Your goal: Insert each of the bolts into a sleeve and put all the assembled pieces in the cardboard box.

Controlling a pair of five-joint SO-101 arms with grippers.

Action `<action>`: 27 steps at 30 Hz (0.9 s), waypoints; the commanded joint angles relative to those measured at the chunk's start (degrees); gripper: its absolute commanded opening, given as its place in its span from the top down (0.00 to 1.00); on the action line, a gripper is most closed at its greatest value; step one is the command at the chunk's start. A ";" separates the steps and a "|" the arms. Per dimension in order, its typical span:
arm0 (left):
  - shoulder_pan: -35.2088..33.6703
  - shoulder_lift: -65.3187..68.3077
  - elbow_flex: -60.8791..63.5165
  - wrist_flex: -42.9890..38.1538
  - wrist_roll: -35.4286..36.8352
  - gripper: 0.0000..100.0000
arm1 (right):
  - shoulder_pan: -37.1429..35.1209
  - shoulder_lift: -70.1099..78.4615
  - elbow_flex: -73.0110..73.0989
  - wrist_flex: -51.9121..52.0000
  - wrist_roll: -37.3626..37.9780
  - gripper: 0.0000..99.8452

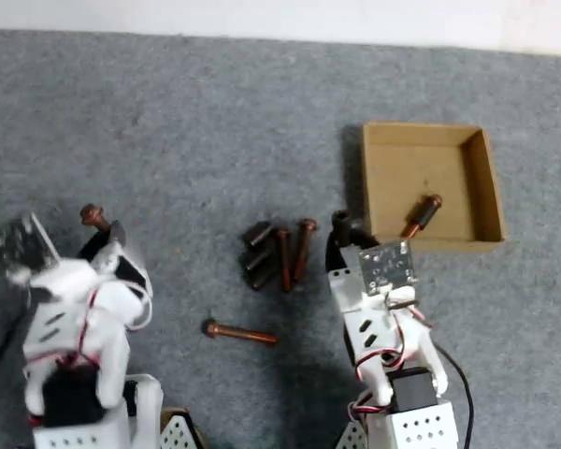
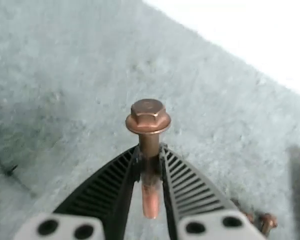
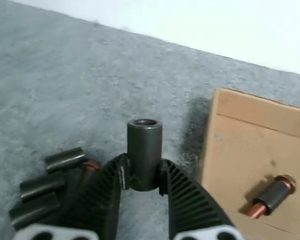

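Left pincer (image 2: 150, 155) clamped on upright copper flange-head bolt (image 2: 148, 117), near surface (image 1: 168, 112) left edge. Right pincer (image 3: 143, 172) clamped on dark cylindrical metal sleeve (image 3: 144, 137) beside shallow cardboard box (image 1: 487, 187); loose bolts (image 1: 304, 245), sleeves (image 1: 257, 234) mid-surface between.

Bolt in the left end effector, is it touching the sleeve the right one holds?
Apart. The high view shows the bolt and the sleeve on opposite sides, with a wide stretch of carpet between them.

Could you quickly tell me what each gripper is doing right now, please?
Left gripper: closed, holding a bolt.
Right gripper: closed, holding a sleeve.
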 commanded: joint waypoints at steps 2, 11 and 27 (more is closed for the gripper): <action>7.25 -11.03 6.64 -8.62 -0.18 1.00 | -3.12 -1.19 1.98 2.24 0.44 1.00; 27.74 -8.48 13.76 -29.98 2.55 1.00 | -5.67 -1.19 1.63 2.15 0.53 1.00; 41.19 -8.48 22.11 -45.54 3.96 1.00 | -14.02 -1.27 0.84 1.89 4.13 1.00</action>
